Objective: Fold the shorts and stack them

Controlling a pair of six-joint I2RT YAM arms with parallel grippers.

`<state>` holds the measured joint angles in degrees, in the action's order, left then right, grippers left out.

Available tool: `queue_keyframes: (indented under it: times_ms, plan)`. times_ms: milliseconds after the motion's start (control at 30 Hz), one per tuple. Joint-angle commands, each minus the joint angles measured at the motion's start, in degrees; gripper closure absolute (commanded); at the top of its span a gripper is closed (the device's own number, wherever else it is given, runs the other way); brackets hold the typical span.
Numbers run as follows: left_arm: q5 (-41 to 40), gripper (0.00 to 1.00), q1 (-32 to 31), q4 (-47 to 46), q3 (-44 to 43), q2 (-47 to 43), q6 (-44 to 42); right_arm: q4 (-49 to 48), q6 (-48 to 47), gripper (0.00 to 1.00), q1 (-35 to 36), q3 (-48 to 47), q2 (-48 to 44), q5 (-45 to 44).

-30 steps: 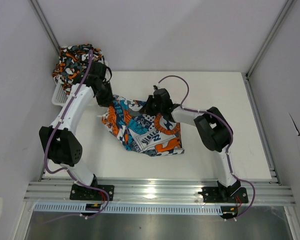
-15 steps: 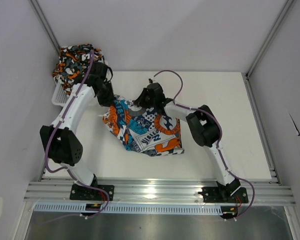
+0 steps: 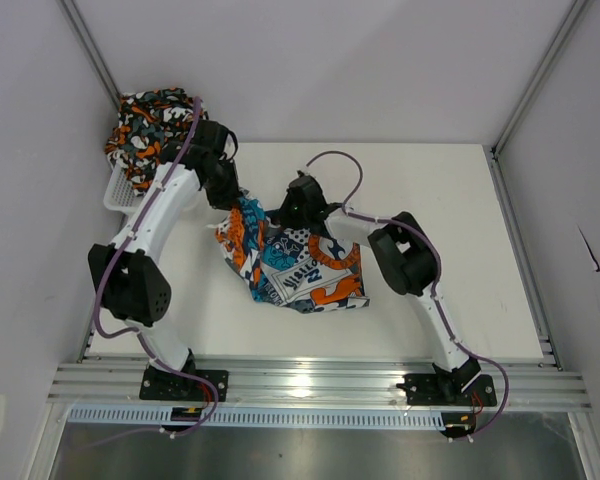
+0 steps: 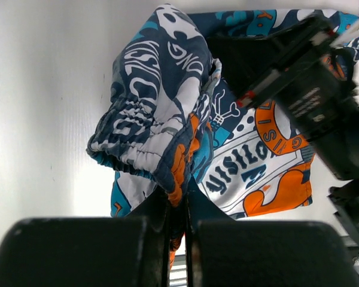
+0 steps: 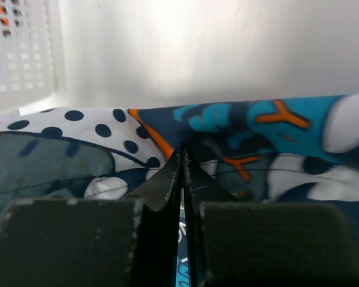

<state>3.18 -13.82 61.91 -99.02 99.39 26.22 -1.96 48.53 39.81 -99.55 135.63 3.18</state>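
The teal, orange and white patchwork shorts (image 3: 298,268) lie crumpled mid-table. My left gripper (image 3: 230,192) is shut on their left edge and holds it raised; in the left wrist view a fold of the patchwork shorts (image 4: 158,113) hangs bunched from the left gripper (image 4: 179,206). My right gripper (image 3: 292,212) is at their far edge, and in its wrist view the right gripper (image 5: 182,156) is shut with its tips pinched into the patchwork shorts (image 5: 269,128). The camouflage shorts (image 3: 148,125) sit heaped in the basket at the far left.
The white mesh basket (image 3: 118,190) stands at the table's far left corner, and its wall (image 5: 21,54) shows at the top left of the right wrist view. My right arm's black wrist (image 4: 314,101) crosses close over the cloth in the left wrist view.
My right gripper has come down on the far edge of the patchwork shorts. My left gripper has moved slightly right, drawing the left edge inward so the cloth bunches.
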Motion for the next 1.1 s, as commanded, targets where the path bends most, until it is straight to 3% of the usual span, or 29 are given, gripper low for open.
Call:
queue_keyframes:
  times_ms: [0,267,400,567,1067]
  plan:
    - [-0.4,1.0,-0.2,-0.4,-2.3,0.1,1.1,-8.3,0.8,0.96,-3.0,2.0,-7.1,1.5]
    - [-0.3,1.0,-0.2,-0.4,-3.1,0.8,1.3,-10.2,-1.2,0.92,-4.0,7.6,-16.2,1.9]
    - [-0.3,1.0,-0.2,0.2,-3.6,1.1,1.5,-5.7,-1.2,0.92,-4.0,6.6,-16.4,6.6]
    - [-1.3,1.0,-0.1,1.6,-5.3,0.5,1.4,0.9,-2.3,0.92,-2.2,6.8,-16.5,5.9]
    - [-2.7,1.0,0.7,2.2,-3.5,-1.7,1.1,1.6,-1.8,0.92,0.4,9.2,-14.2,3.9]
